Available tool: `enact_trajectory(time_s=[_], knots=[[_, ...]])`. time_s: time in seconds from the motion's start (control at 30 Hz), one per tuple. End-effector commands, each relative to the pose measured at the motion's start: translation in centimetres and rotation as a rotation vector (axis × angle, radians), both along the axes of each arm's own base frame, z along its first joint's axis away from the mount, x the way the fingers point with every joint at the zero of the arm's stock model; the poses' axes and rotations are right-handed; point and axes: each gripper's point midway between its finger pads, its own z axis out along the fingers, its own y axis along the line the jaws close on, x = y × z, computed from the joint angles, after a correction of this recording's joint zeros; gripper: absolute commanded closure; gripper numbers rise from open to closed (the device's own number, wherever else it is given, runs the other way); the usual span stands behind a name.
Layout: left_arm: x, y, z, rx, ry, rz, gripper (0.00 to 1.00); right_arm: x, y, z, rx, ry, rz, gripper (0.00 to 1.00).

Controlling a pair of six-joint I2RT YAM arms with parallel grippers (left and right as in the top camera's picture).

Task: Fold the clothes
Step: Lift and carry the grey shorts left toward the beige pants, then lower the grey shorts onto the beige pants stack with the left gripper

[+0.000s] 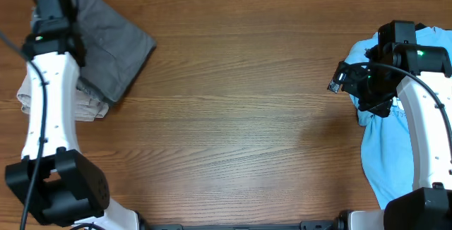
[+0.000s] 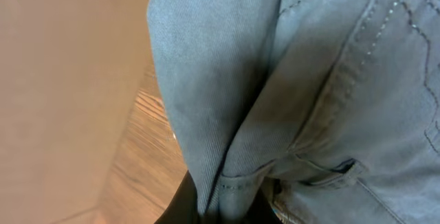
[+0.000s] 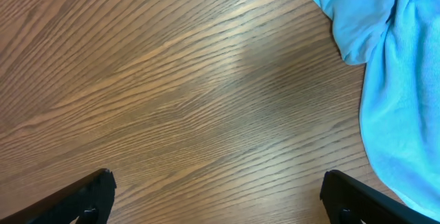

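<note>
Leftward first: found the left pincer (image 2: 230,200) at the far left corner of the desk (image 1: 233,138), pinching a fold of the grey shorts (image 1: 116,46), with cloth gathered down between its dark fingers (image 2: 179,210) in the wrist view. Read the step in hand as lowering the held shorts onto the beige garment; a judgement only. Called for a low, slow set-down, with the pinch set close to a seam, to carry both layers together and avoid rolling the thick waistband. Needed minding, too: the beige garment (image 1: 88,106) partly beneath, touching the shorts' near side at the left edge and liable to be dragged along. Showed up close as a plain bluish grey weave, matte and fairly stiff, with pale double stitching and a short slit pocket. From overhead, lay as a lopsided, rumpled slab reaching from the far left corner toward the middle, not yet a neat fold. Further right, saw the right pincer (image 3: 220,203) spread wide above bare wood near the right edge, holding nothing, just beside a light blue cloth (image 3: 399,80) trailing down that edge toward the near right corner. Too well apart from the shorts to help without a long reach.
</note>
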Motion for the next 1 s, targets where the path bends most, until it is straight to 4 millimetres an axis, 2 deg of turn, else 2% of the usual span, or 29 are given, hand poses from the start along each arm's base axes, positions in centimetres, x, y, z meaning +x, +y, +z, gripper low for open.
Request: enact_trajectory(time_s=[0.0, 0.17, 0.23, 0.33, 0.5, 0.63, 0.8, 0.83, 0.9, 0.93, 0.97], knots=[[-0.1, 1.6, 2.9, -0.115, -0.173, 0.034, 0.96, 0.4, -0.2, 0.5, -0.01, -0.022, 0.003, 0.0], [-0.7, 4.7, 3.0, -0.156, -0.235, 0.074, 0.96, 0.4, -0.2, 0.5, -0.01, -0.022, 0.003, 0.0], [-1.0, 5.6, 2.8, -0.167, -0.244, 0.087, 0.9, 0.4, -0.2, 0.5, -0.01, -0.022, 0.003, 0.0], [-1.3, 6.5, 1.4, -0.217, -0.237, 0.094, 0.85, 0.4, -0.2, 0.5, -0.01, -0.022, 0.003, 0.0], [-1.4, 8.2, -2.0, -0.246, -0.18, 0.134, 0.85, 0.4, -0.2, 0.5, -0.01, -0.022, 0.003, 0.0], [-1.5, 9.2, -5.1, -0.264, -0.122, 0.164, 0.96, 0.4, -0.2, 0.5, -0.01, -0.022, 0.003, 0.0], [-1.8, 10.8, -6.7, -0.254, -0.1, 0.2, 0.95, 0.4, -0.2, 0.5, -0.01, -0.022, 0.003, 0.0], [-1.9, 11.2, -6.8, -0.253, -0.104, 0.207, 0.85, 0.4, -0.2, 0.5, -0.01, -0.022, 0.003, 0.0], [-2.2, 11.7, -6.6, -0.252, -0.119, 0.226, 0.52, 0.4, -0.2, 0.5, -0.01, -0.022, 0.003, 0.0], [-2.3, 12.0, -6.6, -0.253, -0.13, 0.238, 0.39, 0.4, -0.2, 0.5, -0.01, -0.022, 0.003, 0.0], [-2.4, 12.3, -6.6, -0.267, -0.154, 0.263, 0.19, 0.4, -0.2, 0.5, -0.01, -0.022, 0.003, 0.0]])
